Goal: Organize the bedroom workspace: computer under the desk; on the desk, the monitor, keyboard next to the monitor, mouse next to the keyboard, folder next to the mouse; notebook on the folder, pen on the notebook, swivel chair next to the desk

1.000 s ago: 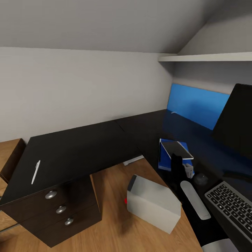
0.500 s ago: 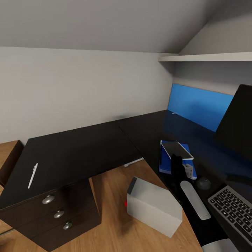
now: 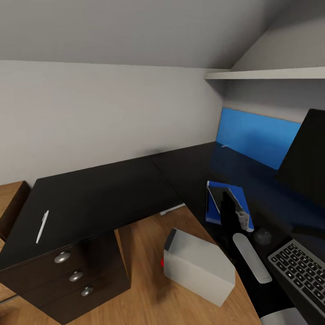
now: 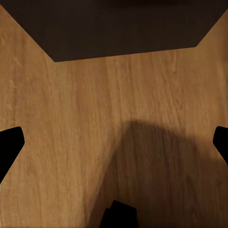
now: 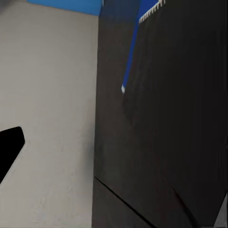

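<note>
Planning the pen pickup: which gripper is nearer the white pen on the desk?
Hard to say. The pen lies on the desk's left wing; the right gripper holds the notebook over the folder. The left gripper faces floor.

Black claw point(image 3: 231, 212) on a pale grey forearm point(image 3: 251, 258).

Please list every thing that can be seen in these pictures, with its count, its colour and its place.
desk: one, black L-shaped top, dark drawers at its left end.
pen: one, white, on the desk's left end.
computer: one, pale grey, on the wooden floor beside the desk.
folder: one, blue, flat on the desk.
notebook: one, dark with a pale edge, on the folder.
mouse: one, dark, between folder and keyboard.
keyboard: one, dark grey, lower right.
monitor: one, black, right edge.
right gripper: one, black, at the notebook.
</note>
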